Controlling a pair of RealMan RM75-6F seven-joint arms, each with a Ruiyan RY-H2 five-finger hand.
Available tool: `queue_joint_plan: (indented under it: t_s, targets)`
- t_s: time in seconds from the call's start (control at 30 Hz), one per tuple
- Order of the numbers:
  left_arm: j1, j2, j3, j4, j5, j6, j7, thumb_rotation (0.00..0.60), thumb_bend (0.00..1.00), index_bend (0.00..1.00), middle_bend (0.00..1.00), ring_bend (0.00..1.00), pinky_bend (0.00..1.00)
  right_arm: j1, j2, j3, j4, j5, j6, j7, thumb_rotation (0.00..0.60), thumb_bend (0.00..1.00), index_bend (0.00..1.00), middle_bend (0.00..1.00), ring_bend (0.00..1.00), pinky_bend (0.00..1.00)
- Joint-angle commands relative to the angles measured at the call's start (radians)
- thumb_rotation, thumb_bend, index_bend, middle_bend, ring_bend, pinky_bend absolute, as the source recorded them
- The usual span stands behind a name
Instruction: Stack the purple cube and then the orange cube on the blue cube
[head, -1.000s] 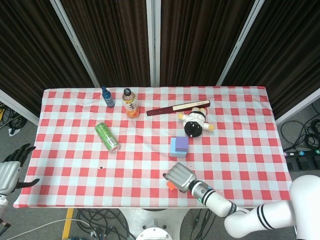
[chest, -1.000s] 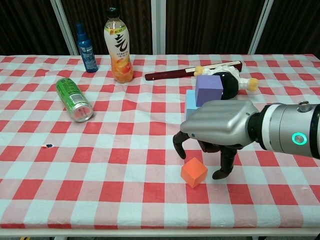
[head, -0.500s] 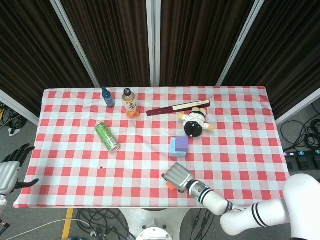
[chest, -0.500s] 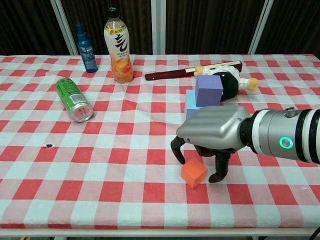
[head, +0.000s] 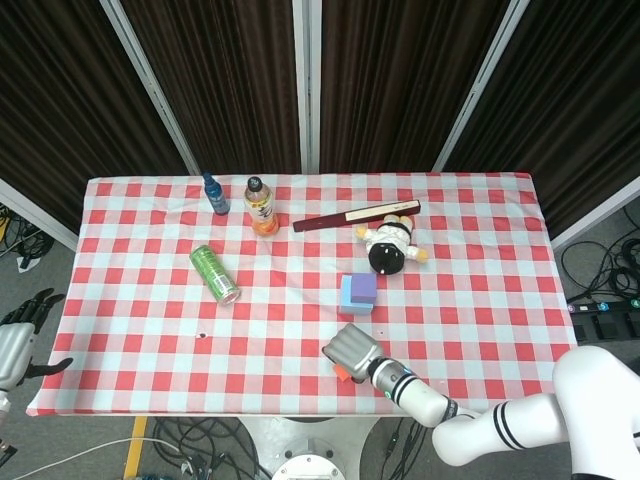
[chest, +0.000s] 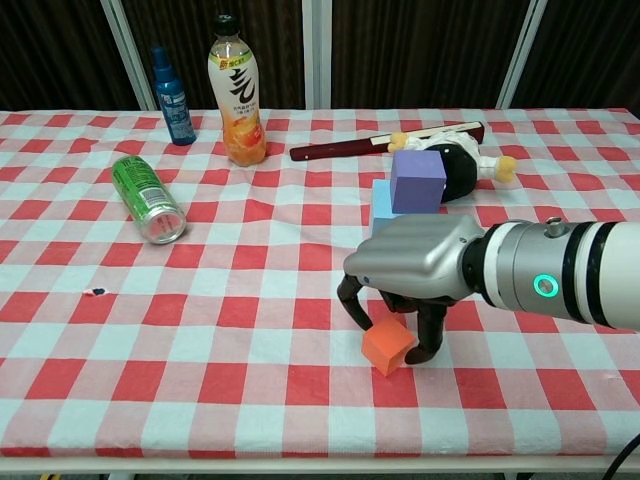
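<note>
Now orange cube (chest: 388, 346) under right hand (chest: 415, 272), fingers (chest: 431, 330) flanking it

Looks like a robotics lab or test room rather than a home. Single table (head: 480, 330) under a red-and-white checked cloth (head: 150, 310), walled in by dark curtains (head: 230, 80) hung between pale metal posts (head: 150, 85). Loose cables (head: 600, 265) and a power strip (head: 600, 318) on the grey floor (head: 60, 270) alongside.

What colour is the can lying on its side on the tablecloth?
Green, with a silver end; the can shows best in the chest view.
</note>
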Motion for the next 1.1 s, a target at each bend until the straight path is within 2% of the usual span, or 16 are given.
queue_joint_plan:
  t_s: [0.03,0.27,0.4,0.7,0.93,1.1]
  targets:
    - [0.0,0.0,0.001,0.002,0.002,-0.001,-0.003,0.6,0.0,0.19,0.17,0.15,0.22,-0.001,-0.004,0.002,0.004,-0.004,0.005,0.006,0.6,0.09,0.51,1.0,0.93,0.8]
    - [0.0,0.001,0.001,0.002,0.006,0.0,-0.009,0.6,0.0,0.19,0.17,0.15,0.22,-0.001,-0.003,0.004,0.005,-0.003,0.014,0.011,0.6,0.1,0.54,1.0,0.94,0.8]
    - [-0.001,0.001,0.001,0.002,0.006,-0.005,-0.012,0.6,0.0,0.19,0.17,0.15,0.22,0.0,0.022,0.024,-0.028,-0.004,0.029,0.027,0.6,0.1,0.55,1.0,0.94,0.8]
    - [-0.004,0.006,-0.001,-0.011,0.015,0.001,-0.01,0.6,0.0,0.19,0.17,0.15,0.22,0.026,0.175,0.129,-0.207,0.036,0.131,0.019,0.6,0.11,0.56,1.0,0.94,0.8]
    - [-0.01,0.01,-0.001,-0.028,0.018,-0.004,0.002,0.6,0.0,0.19,0.17,0.15,0.22,0.067,0.305,0.227,-0.333,0.15,0.2,-0.002,0.6,0.11,0.56,1.0,0.94,0.8]
    - [-0.014,0.012,-0.001,-0.039,0.018,-0.009,0.012,0.6,0.0,0.19,0.17,0.15,0.22,0.09,0.37,0.265,-0.382,0.232,0.229,-0.005,0.6,0.11,0.56,1.0,0.94,0.8]
